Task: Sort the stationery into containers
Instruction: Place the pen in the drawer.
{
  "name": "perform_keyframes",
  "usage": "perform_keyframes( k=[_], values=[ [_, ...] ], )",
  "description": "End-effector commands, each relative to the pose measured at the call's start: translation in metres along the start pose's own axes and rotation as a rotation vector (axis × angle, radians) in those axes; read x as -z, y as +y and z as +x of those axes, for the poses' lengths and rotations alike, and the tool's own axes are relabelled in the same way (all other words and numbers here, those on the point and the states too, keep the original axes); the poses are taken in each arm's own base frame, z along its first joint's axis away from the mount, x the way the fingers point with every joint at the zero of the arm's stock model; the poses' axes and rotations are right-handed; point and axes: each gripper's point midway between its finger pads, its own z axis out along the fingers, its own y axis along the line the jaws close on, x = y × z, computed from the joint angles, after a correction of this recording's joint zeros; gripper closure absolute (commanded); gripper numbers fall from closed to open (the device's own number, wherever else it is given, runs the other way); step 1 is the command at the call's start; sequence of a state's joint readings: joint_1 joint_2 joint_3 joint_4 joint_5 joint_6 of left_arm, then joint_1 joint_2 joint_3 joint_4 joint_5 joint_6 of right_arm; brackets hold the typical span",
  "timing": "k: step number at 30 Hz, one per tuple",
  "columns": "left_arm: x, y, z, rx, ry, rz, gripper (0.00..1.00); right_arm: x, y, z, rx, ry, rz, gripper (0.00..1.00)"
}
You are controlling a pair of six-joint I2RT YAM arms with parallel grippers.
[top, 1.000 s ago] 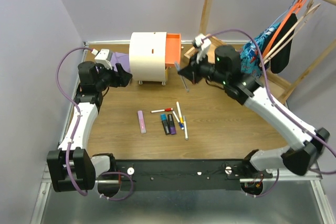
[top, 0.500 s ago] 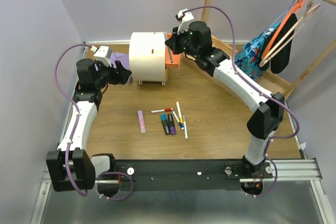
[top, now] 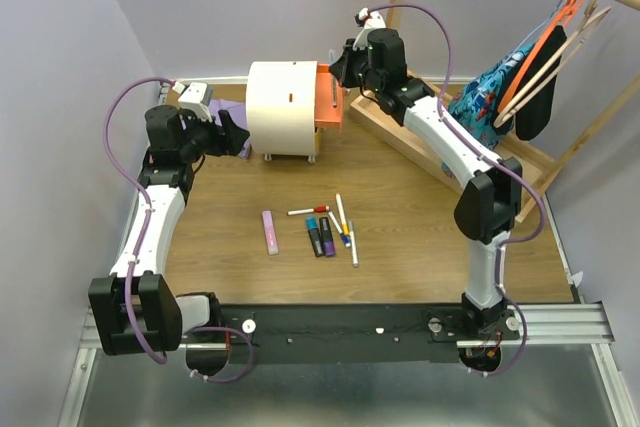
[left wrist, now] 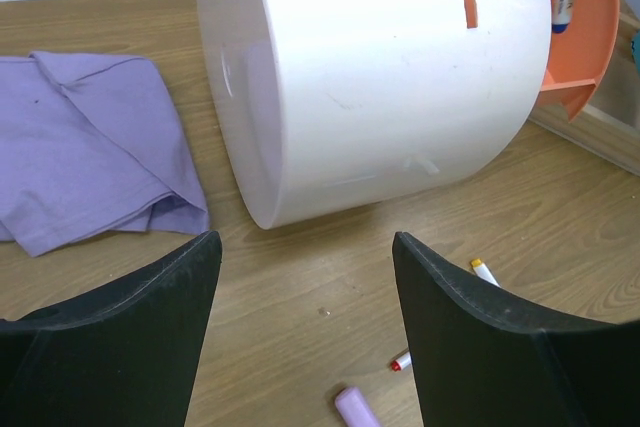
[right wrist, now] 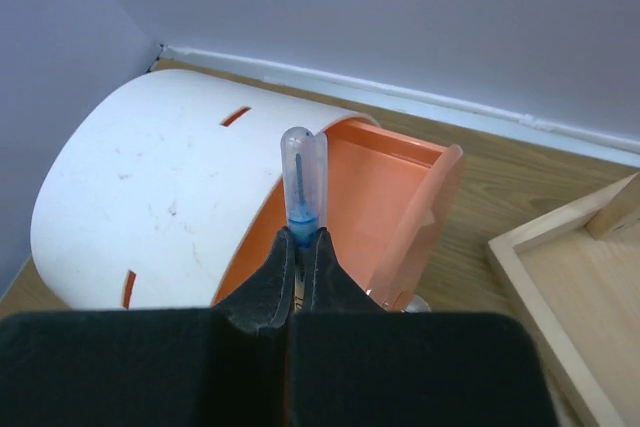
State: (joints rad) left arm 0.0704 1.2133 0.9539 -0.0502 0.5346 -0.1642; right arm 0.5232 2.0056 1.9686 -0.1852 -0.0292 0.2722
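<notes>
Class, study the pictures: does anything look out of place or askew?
A crumpled purple cloth lies beside the chest; it is not stationery. The orange drawer stands open, as sorting needs.

Bright and even all over, lit softly from above. Only pale, short shadows under the white chest (top: pixel 285 107) and beside the pens (top: pixel 335 227) on the wooden table (top: pixel 420 237). Sharp from the top camera. Fuzzy and dark up close on the fingers (left wrist: pixel 120 347) of the left gripper (left wrist: pixel 305 242) and the right gripper (right wrist: pixel 300 239). Washed out on the chest's round side. A small shine on the clear cap of the held pen (right wrist: pixel 303 162).
</notes>
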Motion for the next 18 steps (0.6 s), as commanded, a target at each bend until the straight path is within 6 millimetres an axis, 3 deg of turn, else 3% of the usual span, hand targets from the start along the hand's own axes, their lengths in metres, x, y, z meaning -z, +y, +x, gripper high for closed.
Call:
perform_keyframes(
  k=[1, 3, 4, 5, 8, 11, 14, 15, 16, 18],
  values=[
    [-0.002, 0.003, -0.009, -0.017, -0.013, -0.001, 0.22, -0.01, 0.017, 0.007, -0.071, 0.042, -0.08, 0.85],
    [-0.003, 0.003, -0.009, -0.014, -0.013, 0.001, 0.22, -0.011, 0.019, 0.006, -0.089, 0.051, -0.096, 0.7],
    [-0.003, 0.003, -0.01, -0.014, -0.013, 0.002, 0.22, -0.01, 0.022, 0.005, -0.092, 0.053, -0.107, 0.57],
    [-0.004, 0.003, -0.01, -0.013, -0.012, 0.004, 0.22, -0.008, 0.022, 0.003, -0.098, 0.049, -0.11, 0.52],
    [-0.003, 0.003, -0.012, -0.013, -0.011, 0.004, 0.22, 0.009, 0.027, -0.013, -0.101, 0.033, -0.117, 0.46],
    [-0.001, -0.001, -0.015, -0.01, -0.019, 0.012, 0.22, 0.032, 0.026, -0.015, -0.093, 0.05, -0.098, 0.47],
    [0.002, -0.005, -0.016, 0.003, -0.036, 0.02, 0.22, 0.075, 0.013, 0.013, -0.116, 0.138, -0.022, 0.48],
    [0.003, -0.006, -0.017, 0.007, -0.043, 0.021, 0.22, 0.084, 0.001, 0.056, -0.124, 0.236, 0.015, 0.49],
    [0.004, -0.007, -0.017, 0.018, -0.044, 0.021, 0.22, 0.108, 0.002, 0.057, -0.12, 0.254, 0.018, 0.51],
    [0.004, -0.007, -0.015, 0.02, -0.044, 0.021, 0.22, 0.131, -0.006, 0.09, -0.101, 0.332, 0.039, 0.53]
  ],
)
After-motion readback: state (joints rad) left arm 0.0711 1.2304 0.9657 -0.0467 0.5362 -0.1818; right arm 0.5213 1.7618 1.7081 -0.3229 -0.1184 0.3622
